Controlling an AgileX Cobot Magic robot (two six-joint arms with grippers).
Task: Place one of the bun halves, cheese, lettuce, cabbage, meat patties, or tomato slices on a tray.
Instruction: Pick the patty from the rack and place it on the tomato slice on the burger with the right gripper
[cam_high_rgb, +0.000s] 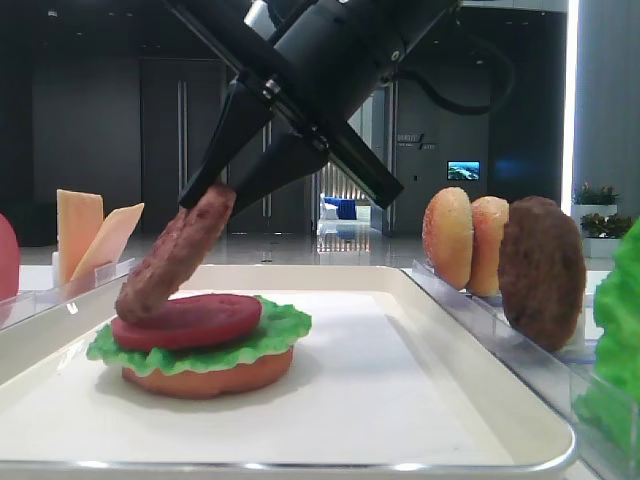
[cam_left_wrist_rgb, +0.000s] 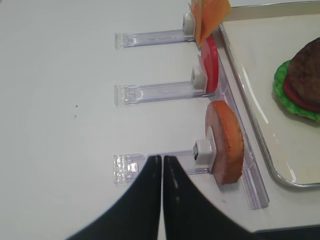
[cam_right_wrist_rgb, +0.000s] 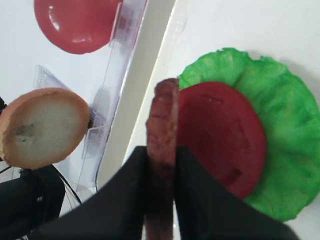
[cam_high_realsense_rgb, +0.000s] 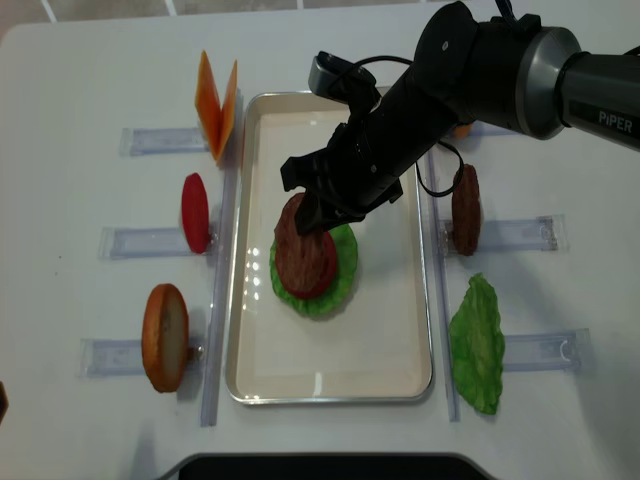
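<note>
A cream tray (cam_high_realsense_rgb: 330, 392) holds a stack: bun half (cam_high_rgb: 210, 380), ruffled lettuce (cam_high_rgb: 270, 335), red tomato slice (cam_high_rgb: 190, 320). My right gripper (cam_high_rgb: 210, 195) is shut on a dark brown meat patty (cam_high_rgb: 175, 255). The patty hangs tilted, its lower edge touching the tomato's left side. In the right wrist view the patty (cam_right_wrist_rgb: 164, 110) sits edge-on between the black fingers (cam_right_wrist_rgb: 125, 200), above the tomato (cam_right_wrist_rgb: 220, 135) and lettuce (cam_right_wrist_rgb: 280, 125). From overhead the patty (cam_high_realsense_rgb: 300, 260) covers most of the stack. My left gripper (cam_left_wrist_rgb: 162, 160) is shut and empty over bare table, left of a bun half (cam_left_wrist_rgb: 227, 142).
Clear holders line both sides of the tray. On the left stand cheese slices (cam_high_realsense_rgb: 215, 105), a tomato slice (cam_high_realsense_rgb: 195, 212) and a bun half (cam_high_realsense_rgb: 165, 337). On the right stand a patty (cam_high_realsense_rgb: 465, 208), a lettuce leaf (cam_high_realsense_rgb: 478, 345) and two bun halves (cam_high_rgb: 450, 240).
</note>
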